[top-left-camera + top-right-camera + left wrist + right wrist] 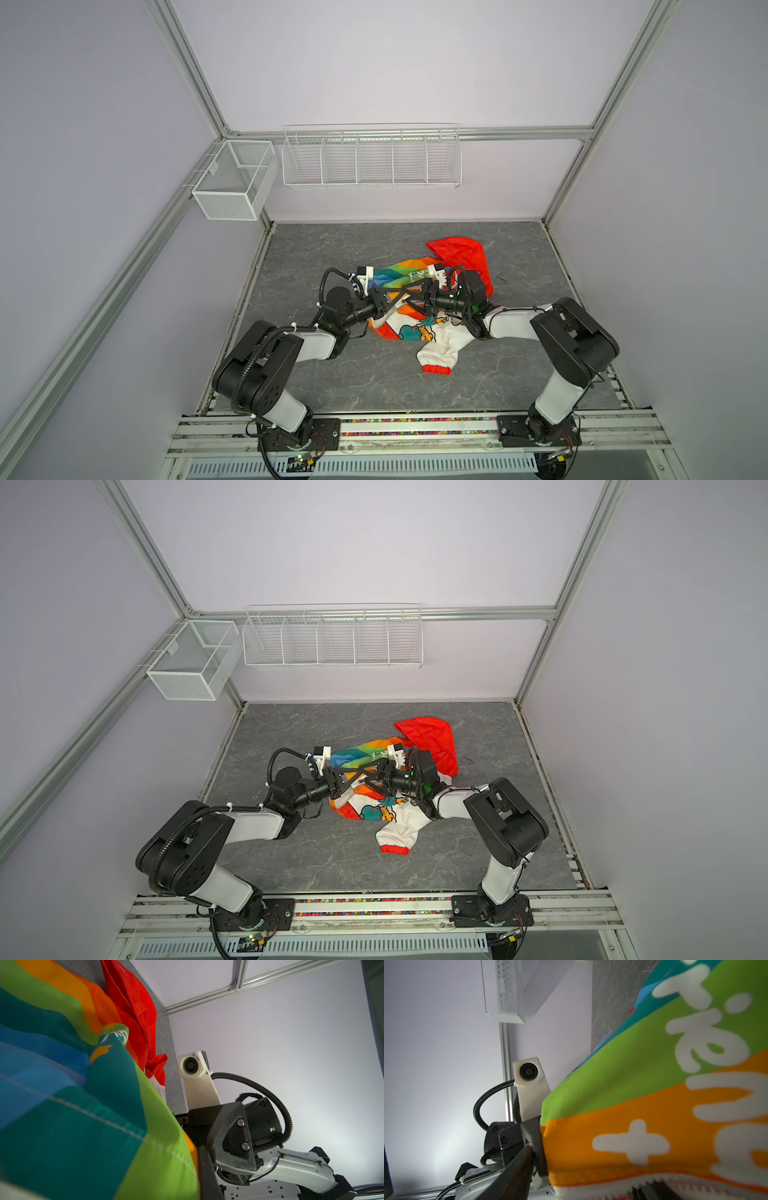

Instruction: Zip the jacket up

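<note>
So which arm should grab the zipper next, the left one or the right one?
Probably the right. The left gripper is shut on the jacket at its orange edge. The right gripper is open and free, and the white zipper teeth show close in its wrist view.

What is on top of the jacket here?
The left gripper and right gripper meet above the jacket's middle, left shut on its orange edge, right open. They hide the fabric beneath; the zipper slider cannot be seen.
</note>
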